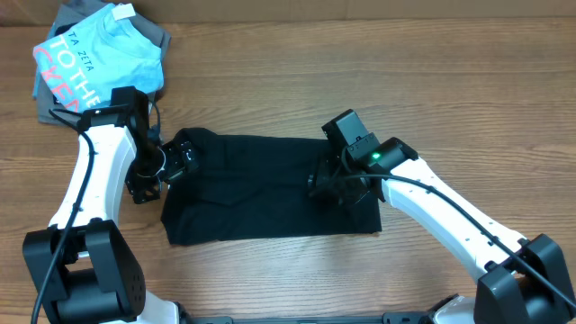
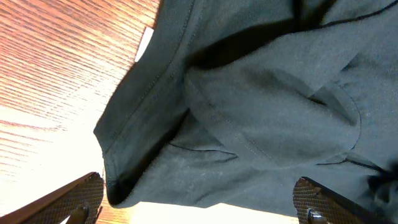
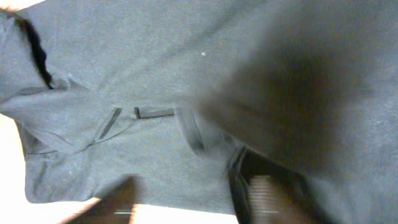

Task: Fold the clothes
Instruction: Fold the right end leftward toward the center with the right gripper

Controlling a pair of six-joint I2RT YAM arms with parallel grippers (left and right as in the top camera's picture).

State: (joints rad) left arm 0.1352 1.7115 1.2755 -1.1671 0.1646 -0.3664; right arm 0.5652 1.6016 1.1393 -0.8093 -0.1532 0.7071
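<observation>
**Both tools parted over the black shirt**

Between the fingers (image 2: 74,200) of the left tool (image 2: 198,183) there is a wide gap, and nothing is clamped. The black shirt (image 1: 270,193) lies just ahead of this tool. Its stitched collar edge runs out from beside one finger, and a small white tag (image 2: 144,45) shows at that edge, farther out. Bare wood of the bench (image 1: 360,72) shows on the collar side.

The right tool (image 3: 193,200) also stands apart, with both fingers blurred. Shirt fabric fills the space ahead of it, with a short placket and a seam in view. A blurred fold hangs close over one finger, but I cannot tell whether the two touch.

From above, the shirt lies as a rough rectangle flat on the bench, between the two tools. The left tool is at its collar end and the right tool is over the opposite end.

Well beyond the left tool, at the far corner of the bench, a light blue tee (image 1: 99,54) with pink and white lettering rests on grey folded garments (image 1: 160,34).
</observation>
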